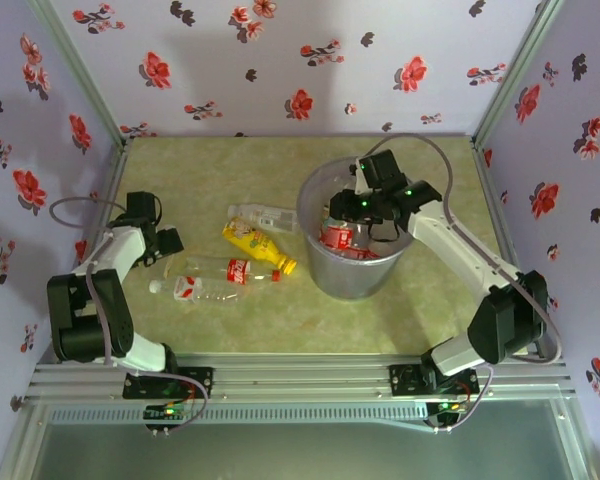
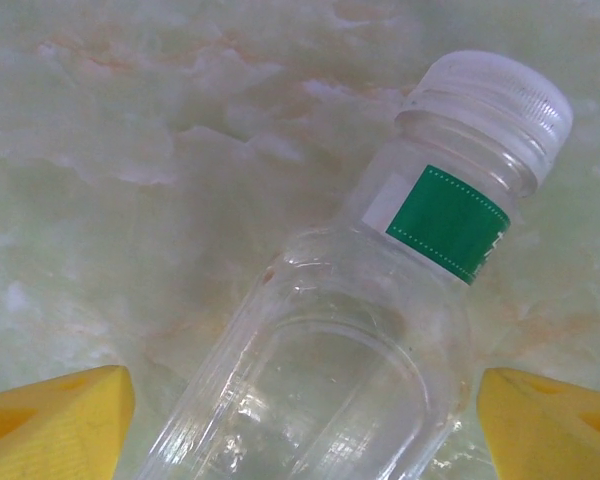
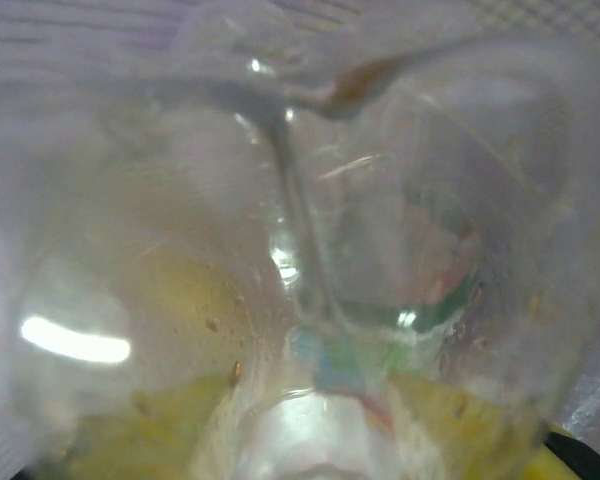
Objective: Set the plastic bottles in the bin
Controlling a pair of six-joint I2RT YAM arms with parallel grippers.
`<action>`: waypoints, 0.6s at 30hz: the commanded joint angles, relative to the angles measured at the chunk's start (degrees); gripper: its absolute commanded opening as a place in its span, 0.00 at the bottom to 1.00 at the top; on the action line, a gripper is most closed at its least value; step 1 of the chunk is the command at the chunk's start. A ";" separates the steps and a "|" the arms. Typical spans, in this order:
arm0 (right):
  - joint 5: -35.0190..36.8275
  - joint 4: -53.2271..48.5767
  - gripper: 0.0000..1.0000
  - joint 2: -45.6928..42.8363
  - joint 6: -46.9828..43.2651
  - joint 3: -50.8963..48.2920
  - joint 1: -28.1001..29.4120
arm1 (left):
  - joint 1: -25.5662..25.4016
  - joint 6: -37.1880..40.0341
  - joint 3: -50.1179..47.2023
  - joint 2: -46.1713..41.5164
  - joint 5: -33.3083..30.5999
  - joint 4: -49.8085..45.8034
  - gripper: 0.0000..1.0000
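Loading at 3 o'clock.
Clenched clear bottle [image 3: 310,250] over bin [image 1: 355,282] in right gripper [image 1: 365,205]; straddled white-capped bottle [image 2: 380,330] with left gripper [image 1: 169,244] agape.

Lab test booth: floral-papered walls [image 1: 300,50], aluminium frame [image 1: 300,378].

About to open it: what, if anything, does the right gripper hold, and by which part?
Right gripper is shut on a clear bottle; which part cannot be told.
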 commanded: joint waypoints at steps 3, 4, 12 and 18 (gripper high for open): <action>-0.93 -1.61 0.41 1.23 1.65 -1.80 0.14 | 0.44 1.21 -0.22 1.30 -1.19 0.54 0.88; -0.85 -1.63 0.46 1.31 1.50 -1.81 0.14 | 0.39 1.21 -0.14 1.52 -1.19 0.53 0.87; 1.39 -5.78 0.74 -0.50 -2.52 4.18 0.09 | 0.43 1.42 0.50 2.53 -0.86 0.25 0.84; 4.18 -10.20 0.85 -4.44 -5.84 9.28 0.05 | 0.36 1.65 1.09 3.95 -0.25 0.18 0.81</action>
